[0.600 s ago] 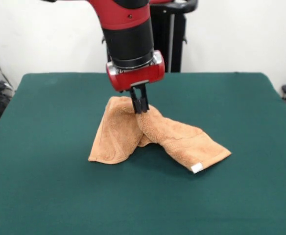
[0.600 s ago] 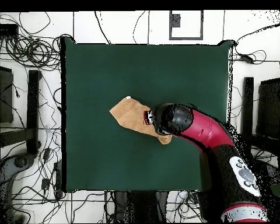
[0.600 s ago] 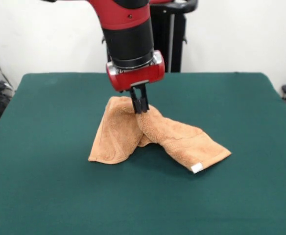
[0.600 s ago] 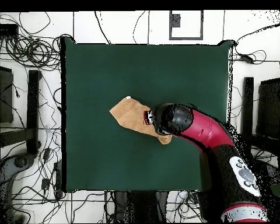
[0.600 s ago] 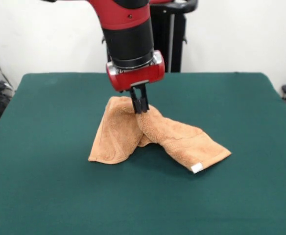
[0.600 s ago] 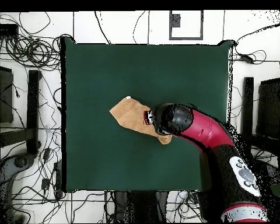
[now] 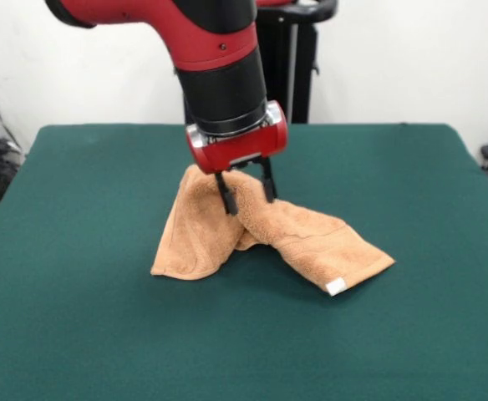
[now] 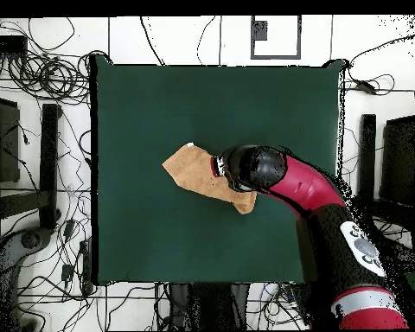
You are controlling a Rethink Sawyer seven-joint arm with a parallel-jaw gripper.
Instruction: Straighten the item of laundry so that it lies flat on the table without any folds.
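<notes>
Arm: your gripper [image 7: 248, 194] hangs tilted over the towel's [image 7: 311, 238] raised fold.
Fingers: apart, straddling the ridge.
Label: white tag [image 7: 336, 286], no legible writing.
Table [image 7: 77, 334]: green.

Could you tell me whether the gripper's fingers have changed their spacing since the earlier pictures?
Yes. In the front view the gripper now stands open over the towel's raised ridge, fingers spread apart; earlier they were pinched together there. The towel itself lies as before.

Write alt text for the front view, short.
A red and black robot arm's open gripper straddles the raised peak of a folded orange-tan towel on a dark green table. A small white tag shows at one towel corner.
</notes>
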